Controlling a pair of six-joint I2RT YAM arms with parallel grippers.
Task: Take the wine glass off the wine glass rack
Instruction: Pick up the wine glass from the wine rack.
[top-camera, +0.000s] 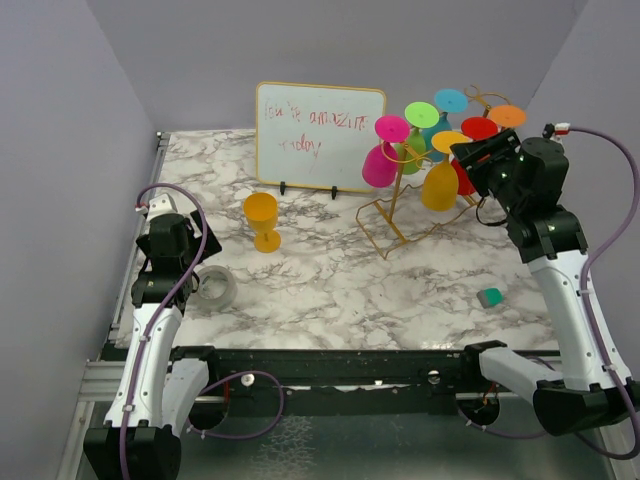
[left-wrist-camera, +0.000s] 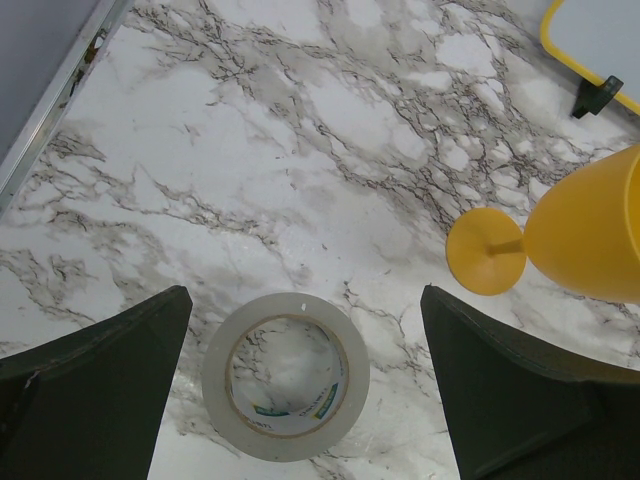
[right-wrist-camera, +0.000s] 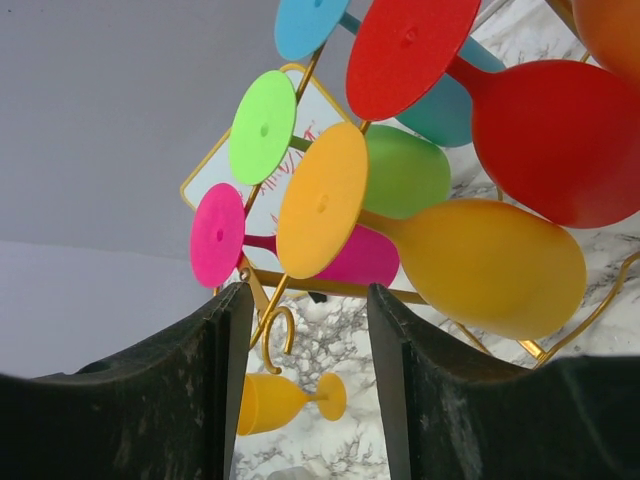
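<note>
Marble table (top-camera: 330, 290): left jaws gape wide above a tape roll (left-wrist-camera: 285, 375), holding nothing; right jaws, partly open and empty, face the wine glass rack (right-wrist-camera: 300, 286) and its curled tip.

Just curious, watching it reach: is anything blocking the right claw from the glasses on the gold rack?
Nothing visible. The right gripper, jaws apart, faces the yellow glass directly; the pink glass and green glass hang close beside it on the wine glass rack.

Lab test cell, plain partition walls (top-camera: 60, 150)
</note>
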